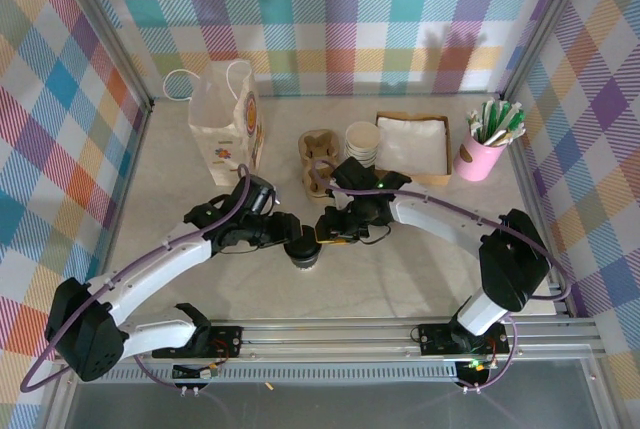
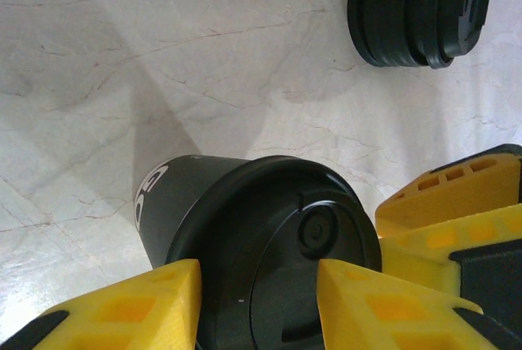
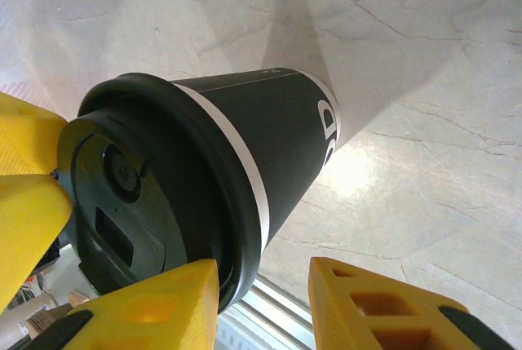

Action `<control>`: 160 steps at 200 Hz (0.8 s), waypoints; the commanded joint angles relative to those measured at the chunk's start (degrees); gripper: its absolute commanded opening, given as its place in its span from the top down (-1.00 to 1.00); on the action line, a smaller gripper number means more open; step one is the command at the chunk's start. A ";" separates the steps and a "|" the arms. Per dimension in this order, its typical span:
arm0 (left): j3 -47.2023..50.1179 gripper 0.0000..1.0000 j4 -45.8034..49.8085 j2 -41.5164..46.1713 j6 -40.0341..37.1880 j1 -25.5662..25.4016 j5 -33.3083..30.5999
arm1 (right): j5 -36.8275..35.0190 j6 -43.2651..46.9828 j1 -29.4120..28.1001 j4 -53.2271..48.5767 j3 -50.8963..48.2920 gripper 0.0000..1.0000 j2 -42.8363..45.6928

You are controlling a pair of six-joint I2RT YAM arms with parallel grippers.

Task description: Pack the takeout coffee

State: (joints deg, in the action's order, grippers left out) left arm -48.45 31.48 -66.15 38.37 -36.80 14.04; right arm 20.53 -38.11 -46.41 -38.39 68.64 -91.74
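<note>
One takeout coffee [image 1: 302,254], lid on, stands on the worktop [image 1: 400,269] between the two tools. Left tool [image 2: 259,293]: its two yellow fingers [image 2: 122,309] are in front of the lid, which is wider than the gap; nothing is between them. Right tool [image 3: 263,285]: released, jaws partly apart, nothing between them, cup rim just beside one finger. One stack of black lids [image 2: 416,11] lies beyond the left tool. Further beyond both tools: one paper bag [image 1: 222,124], one cardboard cup carrier [image 1: 318,161], one stack of white cups [image 1: 362,139], one napkin tray [image 1: 410,116], one pink holder [image 1: 478,161] of sticks.
</note>
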 commanded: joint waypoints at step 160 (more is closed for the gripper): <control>-0.16 0.20 10.47 8.65 2.04 0.59 -8.55 | -3.41 3.00 0.97 -5.14 4.31 0.24 1.17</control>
State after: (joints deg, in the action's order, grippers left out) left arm -47.94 39.51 -58.37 40.71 -36.80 7.77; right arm 17.37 -35.11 -45.69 -43.11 74.46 -93.51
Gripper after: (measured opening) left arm 0.411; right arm 0.394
